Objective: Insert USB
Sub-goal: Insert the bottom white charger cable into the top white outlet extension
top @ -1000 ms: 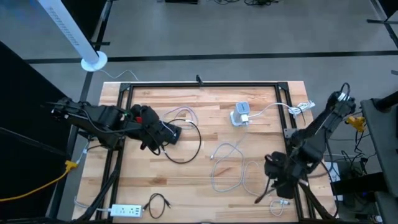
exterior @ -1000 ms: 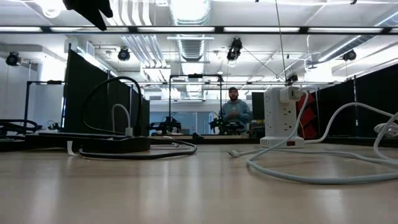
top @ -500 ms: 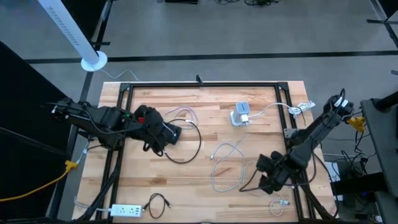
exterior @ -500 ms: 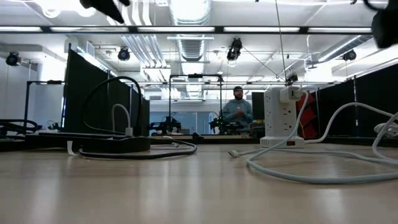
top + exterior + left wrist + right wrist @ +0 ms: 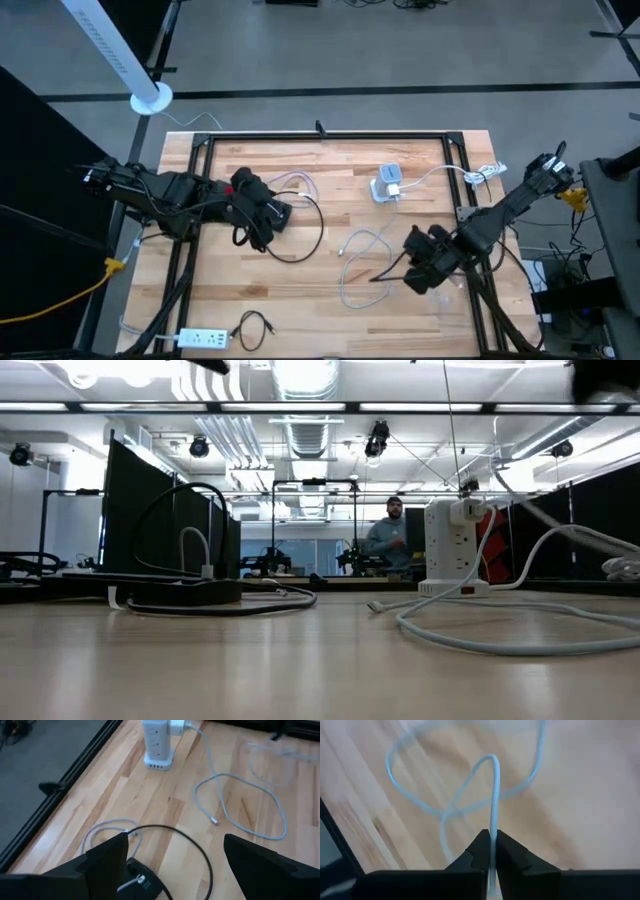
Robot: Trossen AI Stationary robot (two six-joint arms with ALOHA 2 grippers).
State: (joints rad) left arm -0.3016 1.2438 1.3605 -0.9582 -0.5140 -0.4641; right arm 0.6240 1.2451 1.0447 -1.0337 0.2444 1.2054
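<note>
R gripper (image 5: 490,851): fingers pinching white USB cable (image 5: 492,795), near side of charger tower (image 5: 387,184). We're keeping grip firm, moving fast and mostly level. L gripper (image 5: 172,857): fingers spread, empty, waiting.

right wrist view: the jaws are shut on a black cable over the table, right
Not quite. The right gripper is shut over the table, but the cable it pinches is white, not black. The right wrist view shows the pale cable running out from between the jaws.
</note>
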